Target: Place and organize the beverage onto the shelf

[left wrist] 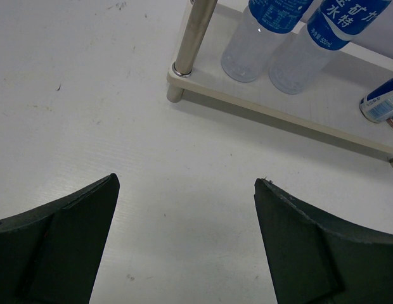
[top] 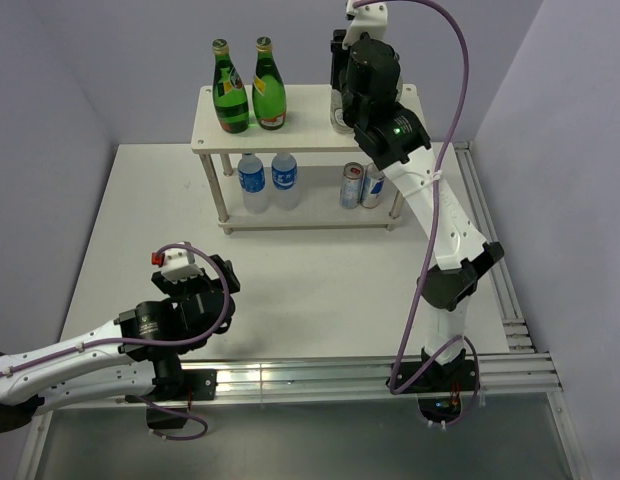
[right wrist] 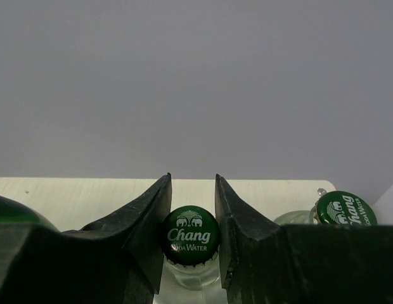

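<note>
Step judged: setting Chang soda water bottle on shelf, top tier, right end.
Right pincer pinched it at cap; second Chang bottle just beside.
Left pincer spread, empty, over surface near shelf.
Next: release, rise straight, spare neighbour.
Top tier left: two green bottles. Lower tier: two water bottles, two cans.
Fill levels untellable.

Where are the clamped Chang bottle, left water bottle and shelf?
Chang bottle [right wrist: 190, 235]: right wrist view, on its green cap.
left water bottle [top: 253, 180]: top view, on its blue label.
shelf [top: 308, 120]: top view, bare upper board.
</note>
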### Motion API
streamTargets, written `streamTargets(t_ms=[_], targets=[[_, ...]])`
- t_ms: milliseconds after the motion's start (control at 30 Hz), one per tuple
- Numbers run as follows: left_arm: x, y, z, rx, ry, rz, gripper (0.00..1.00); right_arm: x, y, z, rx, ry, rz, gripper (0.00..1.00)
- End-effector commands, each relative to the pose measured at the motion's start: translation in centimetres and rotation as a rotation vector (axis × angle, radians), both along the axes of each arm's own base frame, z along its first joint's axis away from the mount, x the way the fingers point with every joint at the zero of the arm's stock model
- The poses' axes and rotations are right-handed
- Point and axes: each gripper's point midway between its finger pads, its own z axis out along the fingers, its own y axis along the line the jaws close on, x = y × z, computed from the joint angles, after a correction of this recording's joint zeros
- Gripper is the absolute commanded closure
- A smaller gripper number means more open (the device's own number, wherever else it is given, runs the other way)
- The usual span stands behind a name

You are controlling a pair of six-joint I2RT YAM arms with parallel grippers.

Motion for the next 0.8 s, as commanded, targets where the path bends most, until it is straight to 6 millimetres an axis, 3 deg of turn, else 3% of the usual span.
streamTargets(t_ms=[0, 100, 133, 167, 200, 300, 367, 600, 767], targets=[[0.1, -0.1, 0.6, -0.011, -0.016, 0.000, 0.06, -0.6, -0.9, 4.6, 0.111, -0.151, -0.006, 1.00], [0.1, -0.1, 0.5, -0.006, -0.014, 0.000, 0.06, -0.3, -0.9, 4.0, 0.106, -0.136, -0.018, 1.00], [0.1, -0.1, 0.5, -0.006, -0.014, 0.000, 0.06, -0.3, -1.0, 3.8, 0.105, -0.131, -0.024, 0.95], [0.1, -0.1, 0.5, -0.005, -0.013, 0.000, 0.06, -0.2, -1.0, 3.7, 0.106, -0.129, -0.025, 0.88], [0.1, -0.1, 0.5, -0.005, -0.013, 0.000, 0.05, -0.3, -1.0, 3.7, 0.104, -0.129, -0.024, 0.66], [0.1, -0.1, 0.5, -0.008, -0.014, 0.000, 0.06, -0.2, -1.0, 3.5, 0.106, -0.126, -0.025, 0.36], [0.1, -0.1, 0.4, -0.005, -0.013, 0.000, 0.05, -0.2, -0.9, 3.3, 0.105, -0.120, -0.027, 0.28], [0.1, -0.1, 0.5, -0.003, -0.013, 0.002, 0.05, -0.5, -1.3, 3.1, 0.116, -0.112, -0.033, 0.19], [0.1, -0.1, 0.4, 0.002, -0.012, 0.005, 0.05, -2.1, -1.4, 3.3, 0.134, -0.111, -0.027, 0.17]])
